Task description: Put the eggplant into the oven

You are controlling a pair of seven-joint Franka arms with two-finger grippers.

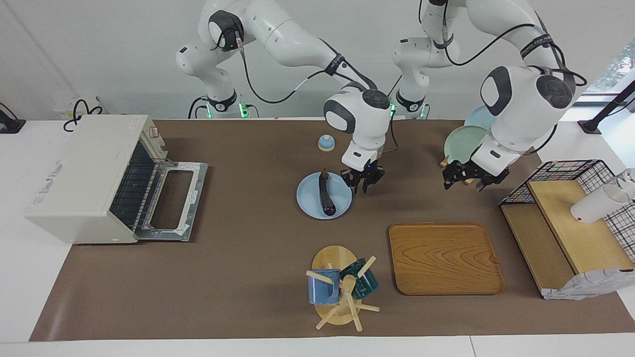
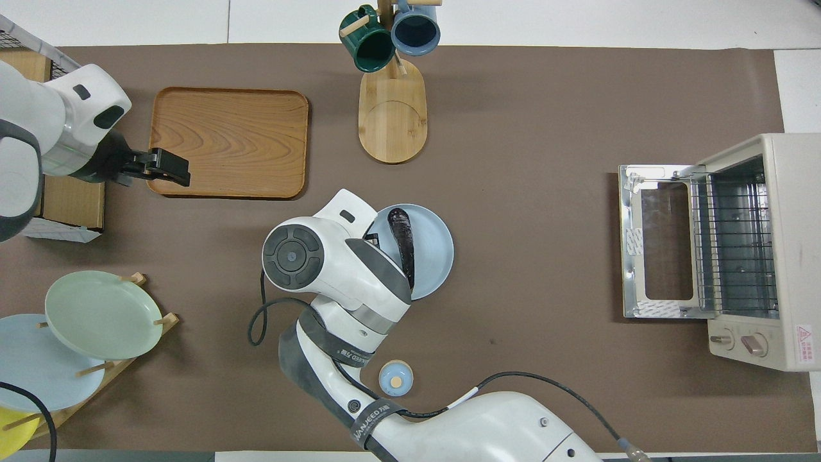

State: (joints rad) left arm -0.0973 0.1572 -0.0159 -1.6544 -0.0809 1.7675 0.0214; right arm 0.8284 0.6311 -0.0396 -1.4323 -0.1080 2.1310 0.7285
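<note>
Eggplant [image 1: 326, 195] lying lengthwise on blue plate [image 1: 310, 206] mid-table [image 1: 248, 277], stem end toward robots. Likely light, fairly stiff, glossy skin so probably slippery; best taken across the thick middle, not the tapered stem. Right claw [image 1: 366, 184] just beside plate edge toward left arm's end, low, fingers slightly parted, holding nothing, not touching eggplant. Oven [image 1: 94, 178] at right arm's end of table, door dropped open, wire rack exposed, well apart from plate. Left claw [image 1: 469, 179] moving near plate rack [image 1: 449, 161], empty, fingers apparently apart
</note>
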